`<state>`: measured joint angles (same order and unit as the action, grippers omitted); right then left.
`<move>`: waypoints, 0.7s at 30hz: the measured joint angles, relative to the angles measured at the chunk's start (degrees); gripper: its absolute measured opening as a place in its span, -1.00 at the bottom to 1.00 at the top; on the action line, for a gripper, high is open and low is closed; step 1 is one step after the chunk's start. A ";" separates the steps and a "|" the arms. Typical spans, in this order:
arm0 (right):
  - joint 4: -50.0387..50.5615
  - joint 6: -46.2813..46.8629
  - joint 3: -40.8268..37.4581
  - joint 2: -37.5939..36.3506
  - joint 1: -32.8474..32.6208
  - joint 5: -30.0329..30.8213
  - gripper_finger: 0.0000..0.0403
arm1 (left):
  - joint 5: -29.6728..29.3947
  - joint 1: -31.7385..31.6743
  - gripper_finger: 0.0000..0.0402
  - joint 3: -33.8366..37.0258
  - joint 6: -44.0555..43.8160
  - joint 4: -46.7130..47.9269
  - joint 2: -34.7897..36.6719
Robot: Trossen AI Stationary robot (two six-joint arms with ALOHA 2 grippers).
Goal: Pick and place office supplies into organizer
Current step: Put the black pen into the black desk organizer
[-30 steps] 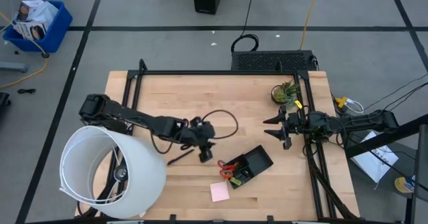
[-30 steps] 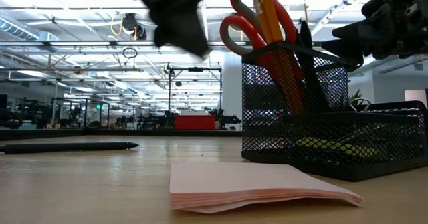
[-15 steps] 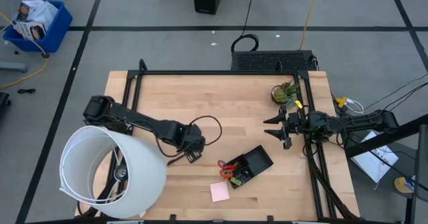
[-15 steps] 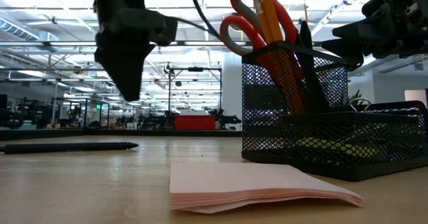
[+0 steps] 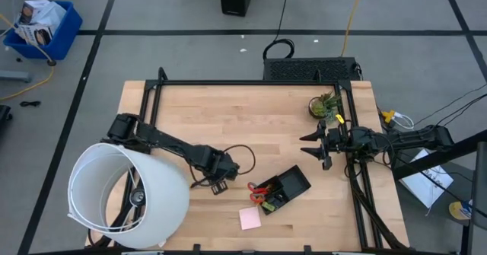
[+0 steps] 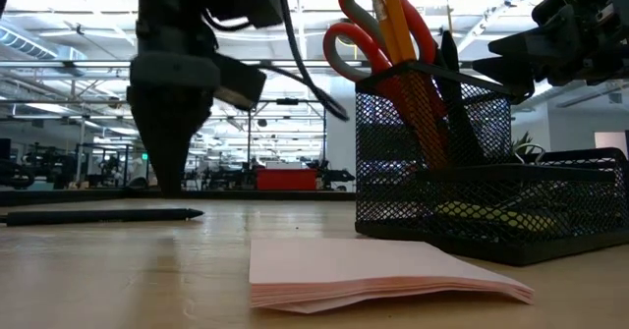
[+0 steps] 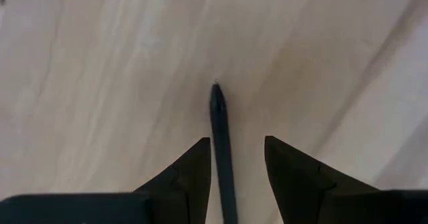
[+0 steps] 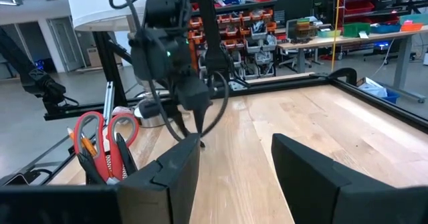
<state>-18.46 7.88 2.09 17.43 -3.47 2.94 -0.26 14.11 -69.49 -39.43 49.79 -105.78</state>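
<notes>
A black pen lying on the worktop is straddled by the parted left fingers, not yet clamped. The right fingers are held wide apart, empty.

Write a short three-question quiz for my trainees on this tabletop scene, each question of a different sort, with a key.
1. True or false: the red-handled scissors stand in the black mesh organizer.
2. Multiple choice: what lies between the left gripper's open fingers? A) a pink sticky-note pad B) a black pen C) a potted plant
3. Fill in: the pink sticky-note pad lies flat on the ____, outside the organizer.

Key:
1. True.
2. B: the black pen lies on the wooden table, fingers either side of it, not closed.
3. Table.
</notes>
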 joint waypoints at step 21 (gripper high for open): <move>-0.04 0.01 0.00 0.01 -0.02 0.00 -0.09 | -4.02 -0.96 -0.28 -0.02 3.13 -2.19 -3.78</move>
<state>-18.51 7.89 2.09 17.45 -3.48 2.94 -4.27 13.15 -69.52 -36.29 47.61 -109.56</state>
